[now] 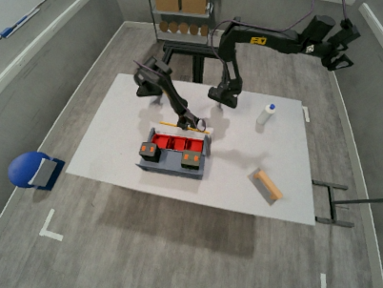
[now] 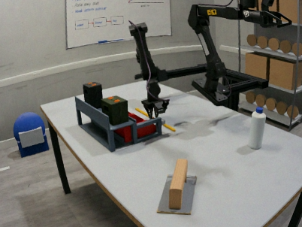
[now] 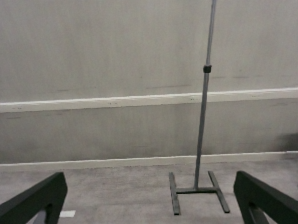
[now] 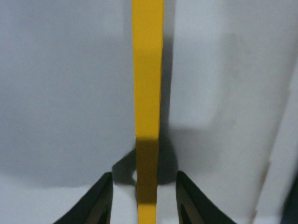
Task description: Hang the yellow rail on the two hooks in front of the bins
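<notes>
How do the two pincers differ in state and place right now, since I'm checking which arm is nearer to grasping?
The left pincer is spread wide, while the right pincer is only partly open. The left one is raised off beyond the table, facing a wall and a stand; the right one is low over the table, its fingers either side of the rail. Both are black, and neither holds anything.
</notes>
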You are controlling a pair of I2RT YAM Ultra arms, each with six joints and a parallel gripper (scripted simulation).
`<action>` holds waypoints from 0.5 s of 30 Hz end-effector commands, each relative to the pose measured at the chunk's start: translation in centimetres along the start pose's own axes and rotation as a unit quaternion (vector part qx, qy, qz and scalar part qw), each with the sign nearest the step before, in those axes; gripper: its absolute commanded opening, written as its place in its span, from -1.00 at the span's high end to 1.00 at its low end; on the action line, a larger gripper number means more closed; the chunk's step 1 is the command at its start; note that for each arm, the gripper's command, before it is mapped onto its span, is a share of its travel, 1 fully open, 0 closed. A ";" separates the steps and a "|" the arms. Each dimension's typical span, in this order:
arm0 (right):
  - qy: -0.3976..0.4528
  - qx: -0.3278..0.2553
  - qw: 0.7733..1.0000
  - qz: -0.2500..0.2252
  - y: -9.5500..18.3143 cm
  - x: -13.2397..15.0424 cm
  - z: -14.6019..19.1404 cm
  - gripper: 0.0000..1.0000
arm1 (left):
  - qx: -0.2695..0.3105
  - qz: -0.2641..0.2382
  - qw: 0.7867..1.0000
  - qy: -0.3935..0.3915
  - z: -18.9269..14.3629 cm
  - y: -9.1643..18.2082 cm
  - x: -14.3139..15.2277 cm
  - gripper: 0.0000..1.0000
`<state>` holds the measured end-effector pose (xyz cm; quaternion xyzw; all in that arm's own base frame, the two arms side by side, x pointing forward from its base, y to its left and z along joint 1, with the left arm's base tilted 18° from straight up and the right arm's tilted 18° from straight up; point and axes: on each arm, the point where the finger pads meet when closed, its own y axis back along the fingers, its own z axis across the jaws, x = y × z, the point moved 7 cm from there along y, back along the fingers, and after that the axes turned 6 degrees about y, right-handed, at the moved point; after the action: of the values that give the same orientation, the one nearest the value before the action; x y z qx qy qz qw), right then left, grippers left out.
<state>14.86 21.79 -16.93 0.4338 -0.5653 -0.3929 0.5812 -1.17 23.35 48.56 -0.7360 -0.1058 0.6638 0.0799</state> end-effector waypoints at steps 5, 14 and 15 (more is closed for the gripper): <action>0.002 0.013 1.000 -0.018 0.2 -1.4 -1.0 0.28 | 0.000 -0.026 1.000 -0.003 0.1 0.9 -1.4 -1.00; 0.002 0.015 1.000 -0.021 0.6 -1.5 -1.1 0.28 | 0.000 -0.026 1.000 -0.003 0.1 0.9 -1.4 -1.00; 0.001 0.015 1.000 -0.021 0.6 -1.5 -1.1 0.28 | 0.000 -0.026 1.000 -0.003 0.1 0.9 -1.4 -1.00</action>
<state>15.05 22.11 -16.97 0.4370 -0.5650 -0.3940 0.5784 -1.17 23.35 48.56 -0.7360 -0.1058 0.6638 0.0799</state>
